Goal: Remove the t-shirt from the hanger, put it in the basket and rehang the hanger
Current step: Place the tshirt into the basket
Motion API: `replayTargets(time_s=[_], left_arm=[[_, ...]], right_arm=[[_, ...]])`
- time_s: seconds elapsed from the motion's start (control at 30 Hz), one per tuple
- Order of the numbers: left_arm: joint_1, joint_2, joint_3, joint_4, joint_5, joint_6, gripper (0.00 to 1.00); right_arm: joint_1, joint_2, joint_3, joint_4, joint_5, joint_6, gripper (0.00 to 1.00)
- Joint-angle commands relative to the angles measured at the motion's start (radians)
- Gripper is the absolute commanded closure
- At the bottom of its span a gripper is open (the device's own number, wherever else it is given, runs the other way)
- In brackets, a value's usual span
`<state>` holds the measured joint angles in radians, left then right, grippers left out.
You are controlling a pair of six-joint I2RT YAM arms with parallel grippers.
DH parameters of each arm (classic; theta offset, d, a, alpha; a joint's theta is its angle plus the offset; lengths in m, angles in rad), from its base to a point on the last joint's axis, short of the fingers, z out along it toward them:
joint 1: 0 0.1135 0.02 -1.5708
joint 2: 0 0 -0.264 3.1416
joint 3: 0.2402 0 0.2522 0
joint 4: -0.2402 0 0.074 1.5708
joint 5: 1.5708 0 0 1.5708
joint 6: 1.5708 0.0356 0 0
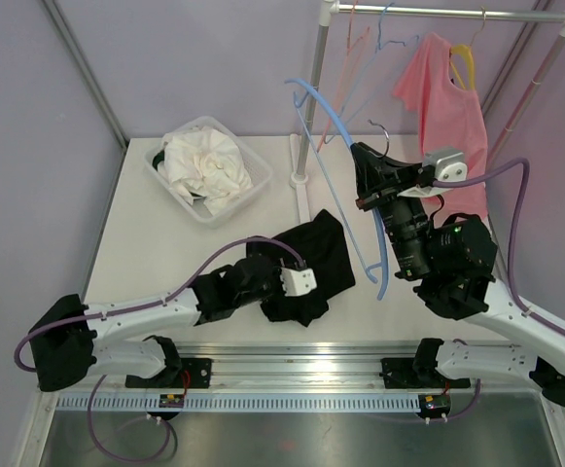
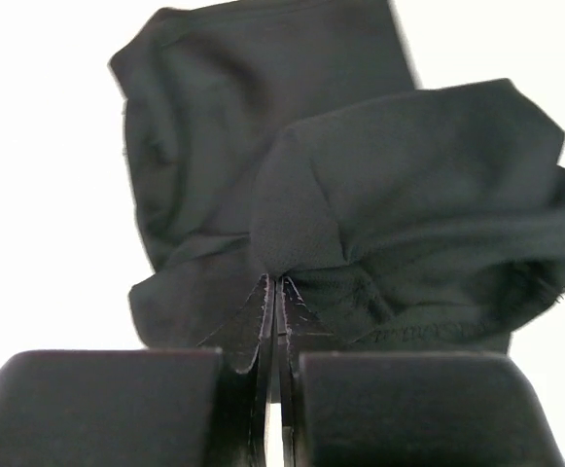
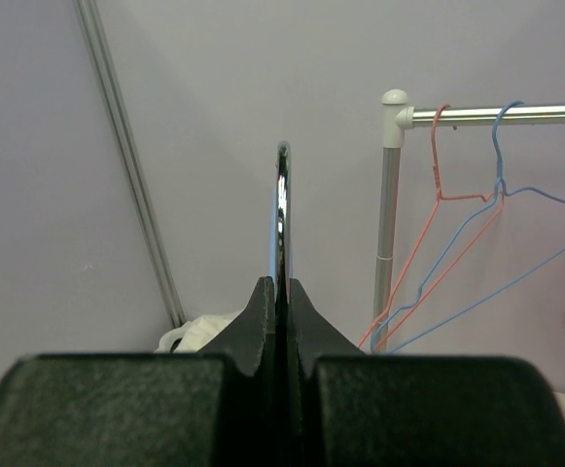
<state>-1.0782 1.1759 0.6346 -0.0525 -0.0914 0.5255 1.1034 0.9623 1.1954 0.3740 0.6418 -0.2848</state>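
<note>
A black t-shirt (image 1: 319, 255) lies crumpled on the white table, off its hanger. My left gripper (image 1: 287, 292) is shut on a fold at its near edge; in the left wrist view the jaws (image 2: 277, 284) pinch the black fabric (image 2: 399, 195). My right gripper (image 1: 362, 181) is raised above the table and shut on the neck of a bare blue hanger (image 1: 382, 268), held on its side, one arm pointing up and the other down beside the shirt. In the right wrist view the jaws (image 3: 282, 284) clamp the hanger's metal hook (image 3: 282, 204), seen edge-on.
A clear bin (image 1: 253, 195) of white cloth stands at the back left. A clothes rack (image 1: 309, 107) stands at the back right, with a pink t-shirt (image 1: 445, 97) on a yellow hanger. Empty pink and blue hangers (image 3: 457, 253) hang on its rod.
</note>
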Motion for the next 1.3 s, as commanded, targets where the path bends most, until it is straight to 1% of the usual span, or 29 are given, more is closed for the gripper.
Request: replayTargets(time_s=[0.0, 0.07, 0.13, 0.23, 0.3, 0.37, 0.4, 0.43, 0.47, 0.5, 0.53, 0.57, 0.6, 0.63, 0.8, 0.87, 0.9, 1.0, 1.07, 1.1, 1.13, 1.2, 1.27], left_arm=[[0.06, 0.017, 0.073, 0.077, -0.103, -0.051, 1.0], [0.102, 0.048, 0.111, 0.068, -0.125, -0.079, 1.0], [0.133, 0.082, 0.132, 0.017, -0.09, -0.093, 1.0], [0.133, 0.117, 0.163, -0.027, -0.054, -0.091, 1.0], [0.136, 0.159, 0.187, -0.058, -0.056, -0.091, 0.96], [0.149, 0.194, 0.209, -0.104, -0.024, -0.091, 0.86], [0.153, 0.202, 0.22, -0.118, -0.005, -0.091, 0.79], [0.164, 0.205, 0.23, -0.128, 0.011, -0.094, 0.68], [0.17, 0.205, 0.234, -0.138, 0.04, -0.094, 0.44], [0.175, 0.199, 0.234, -0.145, 0.05, -0.094, 0.25], [0.179, 0.192, 0.234, -0.15, 0.061, -0.097, 0.11], [0.187, 0.188, 0.235, -0.152, 0.083, -0.098, 0.01], [0.192, 0.179, 0.235, -0.162, 0.085, -0.101, 0.01], [0.202, 0.174, 0.237, -0.167, 0.135, -0.104, 0.01], [0.225, 0.162, 0.255, -0.214, 0.254, -0.107, 0.01], [0.231, 0.128, 0.246, -0.221, 0.326, -0.104, 0.01], [0.231, 0.128, 0.241, -0.218, 0.326, -0.104, 0.01], [0.235, 0.062, 0.208, -0.193, 0.361, -0.102, 0.01], [0.236, -0.01, 0.185, -0.173, 0.412, -0.094, 0.01], [0.236, -0.036, 0.159, -0.17, 0.439, -0.09, 0.01], [0.236, -0.076, 0.149, -0.173, 0.505, -0.087, 0.01], [0.235, -0.102, 0.139, -0.188, 0.58, -0.082, 0.01], [0.233, -0.11, 0.137, -0.179, 0.588, -0.107, 0.01]], right_arm=[[-0.001, -0.023, 0.004, 0.072, 0.021, -0.017, 1.0], [-0.002, -0.027, 0.0, 0.075, 0.027, -0.019, 1.0], [-0.001, -0.028, -0.002, 0.078, 0.03, -0.02, 1.0], [0.0, -0.031, -0.002, 0.078, 0.035, -0.024, 1.0], [-0.002, -0.031, -0.002, 0.075, 0.035, -0.024, 1.0], [-0.002, -0.031, -0.002, 0.075, 0.036, -0.024, 1.0], [-0.001, -0.031, -0.002, 0.074, 0.038, -0.024, 1.0], [-0.002, -0.031, -0.002, 0.074, 0.038, -0.024, 1.0], [-0.002, -0.033, -0.002, 0.074, 0.038, -0.024, 1.0], [-0.002, -0.033, -0.002, 0.072, 0.036, -0.024, 1.0], [-0.001, -0.033, -0.002, 0.072, 0.038, -0.022, 1.0], [-0.002, -0.033, -0.002, 0.072, 0.038, -0.024, 1.0], [-0.001, -0.033, -0.002, 0.071, 0.038, -0.024, 1.0], [0.0, -0.033, 0.0, 0.071, 0.036, -0.024, 1.0], [-0.002, -0.022, 0.004, 0.068, 0.035, -0.022, 1.0], [-0.001, -0.019, 0.009, 0.065, 0.035, -0.022, 1.0], [0.0, -0.019, 0.009, 0.065, 0.035, -0.022, 1.0], [-0.001, -0.014, 0.015, 0.062, 0.032, -0.022, 1.0], [-0.001, -0.01, 0.016, 0.06, 0.032, -0.022, 1.0], [-0.002, -0.008, 0.018, 0.06, 0.032, -0.022, 1.0], [-0.002, -0.007, 0.02, 0.057, 0.03, -0.022, 1.0], [-0.002, -0.004, 0.023, 0.057, 0.03, -0.022, 1.0], [-0.002, -0.002, 0.023, 0.057, 0.03, -0.022, 1.0]])
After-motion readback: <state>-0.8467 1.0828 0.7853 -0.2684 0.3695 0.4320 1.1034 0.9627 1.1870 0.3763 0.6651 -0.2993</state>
